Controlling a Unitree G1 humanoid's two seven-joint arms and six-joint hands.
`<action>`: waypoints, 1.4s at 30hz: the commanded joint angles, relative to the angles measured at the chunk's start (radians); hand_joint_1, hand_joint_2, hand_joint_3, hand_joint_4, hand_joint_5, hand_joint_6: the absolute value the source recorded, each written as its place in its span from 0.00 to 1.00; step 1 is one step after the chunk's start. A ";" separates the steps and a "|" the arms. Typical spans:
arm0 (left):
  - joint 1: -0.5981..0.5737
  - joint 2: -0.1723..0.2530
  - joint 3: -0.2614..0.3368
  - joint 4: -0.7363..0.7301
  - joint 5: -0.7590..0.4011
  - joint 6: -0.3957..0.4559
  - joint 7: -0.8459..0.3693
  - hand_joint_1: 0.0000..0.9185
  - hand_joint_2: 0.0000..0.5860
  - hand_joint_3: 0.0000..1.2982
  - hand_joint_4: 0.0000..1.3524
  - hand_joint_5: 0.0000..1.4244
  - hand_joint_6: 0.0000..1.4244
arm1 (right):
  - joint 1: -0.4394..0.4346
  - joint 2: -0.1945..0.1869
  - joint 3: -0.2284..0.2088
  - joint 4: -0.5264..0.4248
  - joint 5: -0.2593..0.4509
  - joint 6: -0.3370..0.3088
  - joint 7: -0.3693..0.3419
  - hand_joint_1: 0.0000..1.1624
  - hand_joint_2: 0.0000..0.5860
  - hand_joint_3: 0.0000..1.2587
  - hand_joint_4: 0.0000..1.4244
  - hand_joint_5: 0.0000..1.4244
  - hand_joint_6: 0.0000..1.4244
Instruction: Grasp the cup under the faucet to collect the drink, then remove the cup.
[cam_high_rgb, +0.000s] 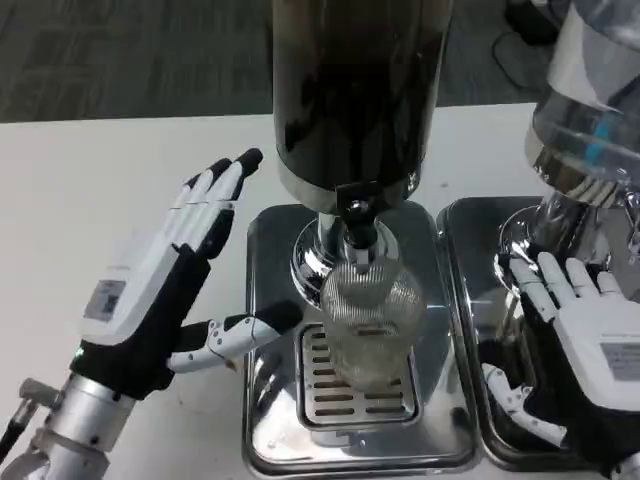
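Observation:
A clear textured cup (371, 322) stands on the slotted drip grate (325, 385) of a steel tray (272, 300), directly under the faucet (358, 228) of a dark drink dispenser (355, 90). My left hand (175, 290) hovers open just left of the cup, fingers stretched up and away, thumb pointing toward the cup with its tip close to the cup's left side. My right hand (585, 340) lies open at the right, over the neighbouring tray, apart from the cup.
A second dispenser (590, 110) with a clear tank stands at the right on its own steel tray (470, 250). White table (90, 190) stretches to the left. Dark carpet lies beyond the far edge.

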 joint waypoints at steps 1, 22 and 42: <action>0.029 -0.004 0.062 -0.089 -0.059 -0.054 -0.034 0.00 0.19 0.00 0.00 0.00 0.00 | 0.004 -0.040 -0.021 0.027 0.007 -0.015 0.001 0.32 0.74 0.01 0.00 0.00 0.00; 0.030 -0.023 0.176 -0.444 -0.411 -0.099 -0.420 0.00 0.29 0.01 0.00 0.03 0.00 | -0.001 -0.025 -0.034 0.038 0.024 -0.025 -0.005 0.31 0.76 0.00 0.00 0.00 0.00; 0.000 -0.013 0.128 -0.554 -0.838 0.150 -0.943 0.00 0.37 0.08 0.00 0.09 0.06 | -0.035 -0.006 -0.021 0.080 0.044 -0.028 -0.026 0.29 0.75 0.00 0.00 0.00 0.00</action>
